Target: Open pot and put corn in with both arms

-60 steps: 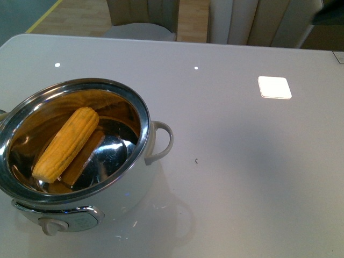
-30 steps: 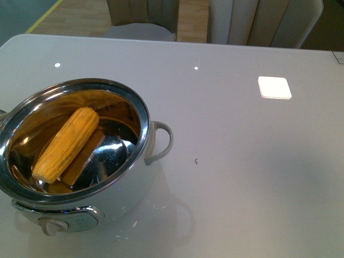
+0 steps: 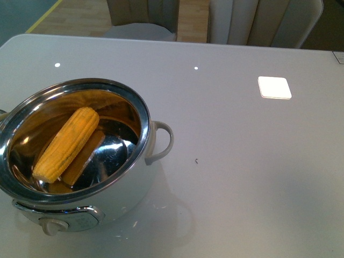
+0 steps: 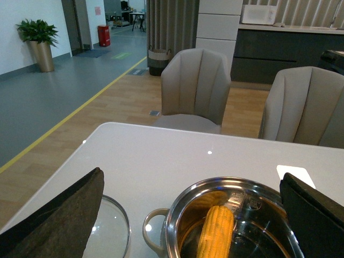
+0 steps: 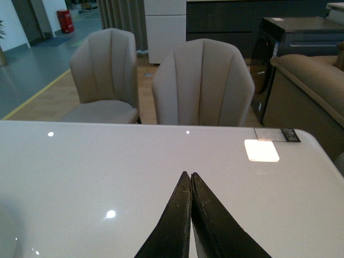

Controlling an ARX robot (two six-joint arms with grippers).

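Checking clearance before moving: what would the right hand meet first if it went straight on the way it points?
Nothing on the table as far as shown; the shut right hand points toward the chair beyond, depth unclear.

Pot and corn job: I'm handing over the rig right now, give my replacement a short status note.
Left gripper: open, empty, raised over the pot.
Right gripper: shut, empty, above bare table.
Pot is open; the glass lid lies on the table beside it.
Corn lies inside the pot, leaning on the wall.
Done: lid off, corn in.
Left: nothing visible; just park the arms.
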